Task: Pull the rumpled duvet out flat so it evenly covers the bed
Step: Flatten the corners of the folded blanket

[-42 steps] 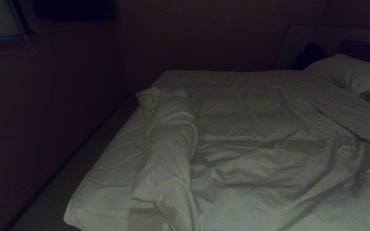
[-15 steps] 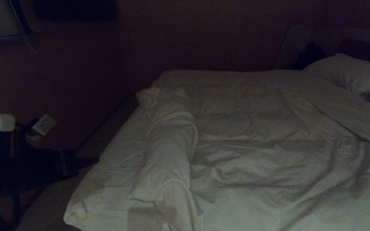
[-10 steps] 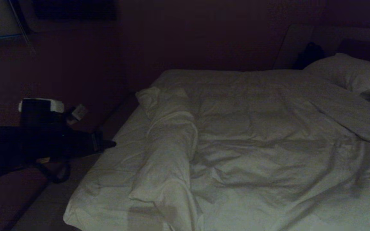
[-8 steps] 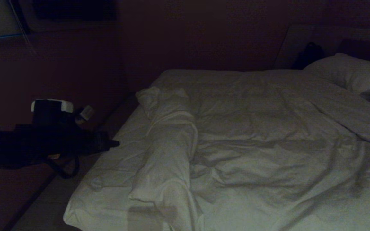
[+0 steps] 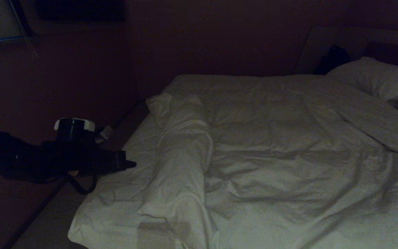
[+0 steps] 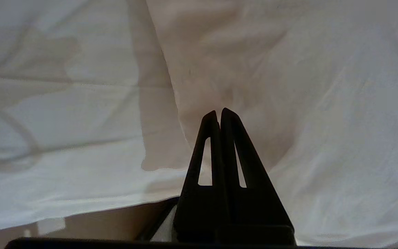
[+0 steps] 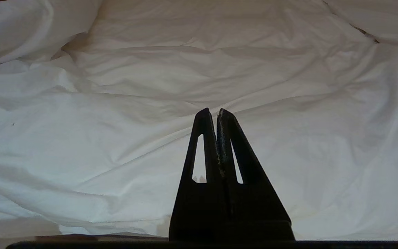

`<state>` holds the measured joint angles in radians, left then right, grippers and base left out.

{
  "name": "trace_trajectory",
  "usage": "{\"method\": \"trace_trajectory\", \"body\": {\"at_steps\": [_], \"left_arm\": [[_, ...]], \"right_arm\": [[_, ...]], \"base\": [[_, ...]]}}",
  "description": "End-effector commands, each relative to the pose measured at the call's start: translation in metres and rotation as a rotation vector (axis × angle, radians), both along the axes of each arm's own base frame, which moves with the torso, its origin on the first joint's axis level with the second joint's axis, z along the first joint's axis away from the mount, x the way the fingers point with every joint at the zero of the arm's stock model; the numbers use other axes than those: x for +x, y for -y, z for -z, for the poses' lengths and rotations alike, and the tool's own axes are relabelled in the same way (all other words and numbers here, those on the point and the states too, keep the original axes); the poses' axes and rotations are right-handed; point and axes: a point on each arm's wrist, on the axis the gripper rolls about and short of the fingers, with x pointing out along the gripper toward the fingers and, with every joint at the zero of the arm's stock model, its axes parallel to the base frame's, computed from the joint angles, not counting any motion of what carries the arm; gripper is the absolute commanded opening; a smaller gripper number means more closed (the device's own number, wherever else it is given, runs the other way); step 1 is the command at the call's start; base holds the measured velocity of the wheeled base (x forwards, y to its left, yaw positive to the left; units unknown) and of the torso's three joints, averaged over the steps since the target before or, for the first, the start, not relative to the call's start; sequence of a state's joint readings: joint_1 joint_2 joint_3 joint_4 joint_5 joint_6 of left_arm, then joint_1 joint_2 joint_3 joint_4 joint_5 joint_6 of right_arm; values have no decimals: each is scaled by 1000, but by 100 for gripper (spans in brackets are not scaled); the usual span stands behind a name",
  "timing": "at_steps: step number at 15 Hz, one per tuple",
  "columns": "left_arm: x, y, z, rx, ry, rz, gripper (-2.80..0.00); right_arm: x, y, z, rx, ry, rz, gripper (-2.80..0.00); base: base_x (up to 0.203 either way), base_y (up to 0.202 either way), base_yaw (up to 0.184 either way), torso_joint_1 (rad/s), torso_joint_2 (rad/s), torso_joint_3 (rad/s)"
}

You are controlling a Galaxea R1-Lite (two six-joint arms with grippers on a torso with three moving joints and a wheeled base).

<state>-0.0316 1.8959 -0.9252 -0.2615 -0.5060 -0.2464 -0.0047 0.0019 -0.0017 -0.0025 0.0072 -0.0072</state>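
The bed [image 5: 123, 138] fills the head view from centre to 3 o'clock, its mattress edge running from 11 o'clock down to 7 o'clock. The duvet [image 5: 288, 155] lies on it, wrinkled, covering the centre and right. Its left margin is bunched into a long rolled ridge [image 5: 181, 162] that runs from 12 o'clock to 6 o'clock across the mattress. Left of that ridge a strip of fitted sheet [image 5: 130, 162] is exposed. A pillow [image 5: 375, 79] lies at 2 o'clock against the headboard end.

Only the head view shows the left arm, which enters from 9 o'clock. The left gripper [image 5: 131, 164] hangs over the bed's left edge above the exposed sheet, with the rolled ridge at its 3 o'clock, near but apart.

The left wrist view alone shows the jaw state. The left gripper [image 6: 218, 112] has its fingers pressed together, holding nothing, and points at the ridge fold.

The right gripper [image 7: 212, 110] appears in the right wrist view only. Its fingers are closed and empty, above wrinkled duvet fabric [image 7: 116, 138].
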Motion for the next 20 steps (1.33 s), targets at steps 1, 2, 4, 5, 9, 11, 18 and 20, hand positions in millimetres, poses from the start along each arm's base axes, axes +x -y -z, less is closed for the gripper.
{"method": "trace_trajectory", "body": {"at_steps": [1, 2, 4, 5, 9, 11, 18, 20], "left_arm": [[-2, 7, 6, -15, -24, 36, 0], [-6, 11, 10, -17, -39, 56, 0], [-10, 15, 12, -6, -33, 96, 0], [-12, 16, 12, -19, -35, 118, 0], [-19, 26, 17, -34, -57, 172, 0], [-25, 31, 20, -13, -53, 210, 0], [-37, 53, 33, 8, -69, 305, 0], [-35, 59, 48, 6, -28, 324, 0]], "right_arm": [[0, 0, 0, 0, 1, -1, -280], [0, 0, 0, 0, 1, -1, -280], [0, 0, 0, 0, 1, -1, -280], [0, 0, 0, 0, 1, -1, -280], [0, 0, 0, 0, 1, 1, -280], [0, 0, 0, 0, 1, -1, -280], [0, 0, 0, 0, 1, -1, -280], [0, 0, 0, 0, 1, -1, -280]], "base": [[0, 0, 0, 0, 0, 0], [0, 0, 0, 0, 0, 0], [0, 0, 0, 0, 0, 0], [0, 0, 0, 0, 0, 0], [0, 0, 0, 0, 0, 0], [0, 0, 0, 0, 0, 0], [0, 0, 0, 0, 0, 0], [0, 0, 0, 0, 0, 0]]}}
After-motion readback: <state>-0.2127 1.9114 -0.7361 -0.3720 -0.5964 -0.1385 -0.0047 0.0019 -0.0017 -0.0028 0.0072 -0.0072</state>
